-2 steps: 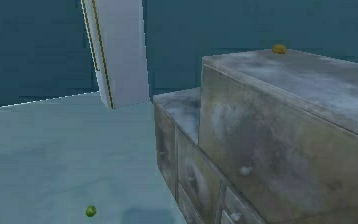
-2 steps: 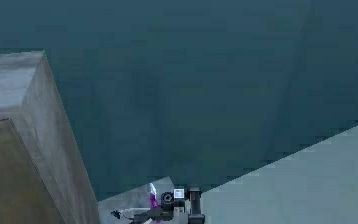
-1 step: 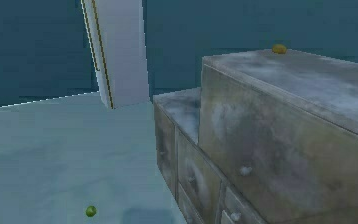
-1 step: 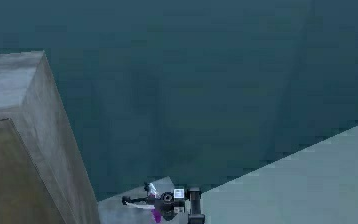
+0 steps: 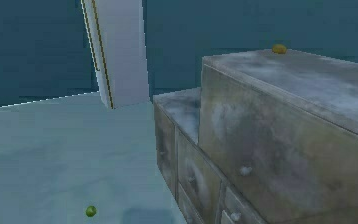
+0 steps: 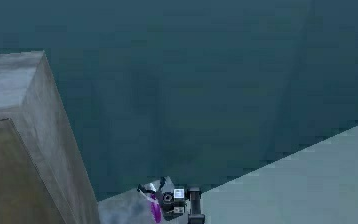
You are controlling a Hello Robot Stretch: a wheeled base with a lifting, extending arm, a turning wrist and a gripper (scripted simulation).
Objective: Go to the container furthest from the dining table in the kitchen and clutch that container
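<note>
Magenta blob (image 6: 155, 209) at hand (image 6: 149, 192)

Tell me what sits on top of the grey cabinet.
One small yellow-brown blob sits on the cabinet, at the far edge of its top. What it is cannot be told; the insides of the drawers are hidden.

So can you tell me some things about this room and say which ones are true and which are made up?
1. A little green ball lies on the floor. True.
2. The big cabinet is bright red. False: it is grey and looks worn.
3. A small yellowish thing sits on top of the cabinet. True.
4. The walls are white. False: they are dark blue-green.
5. The gripper is at the top of the arm side view. False: it is down at the bottom edge.
</note>
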